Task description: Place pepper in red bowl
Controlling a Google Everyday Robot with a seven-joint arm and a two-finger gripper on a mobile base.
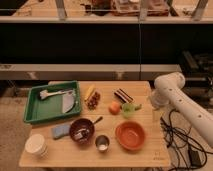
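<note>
The slim green pepper (136, 106) lies against the right rim of the light-green cup (128, 110) in the middle of the wooden table. The wide orange-red bowl (131, 136) stands in front of the cup, near the table's front right, with nothing inside. My white arm (170, 90) bends over the table's right edge, right of the cup. My open gripper shows at the arm's end, above the table just right of the cup.
A green tray (35, 114) with utensils sits at the left. A dark bowl with a utensil (81, 131), a metal cup (102, 144), a blue sponge (60, 131) and a white cup (36, 145) stand in front. An orange (115, 107), a banana (90, 92) and a snack bar (123, 95) lie mid-table.
</note>
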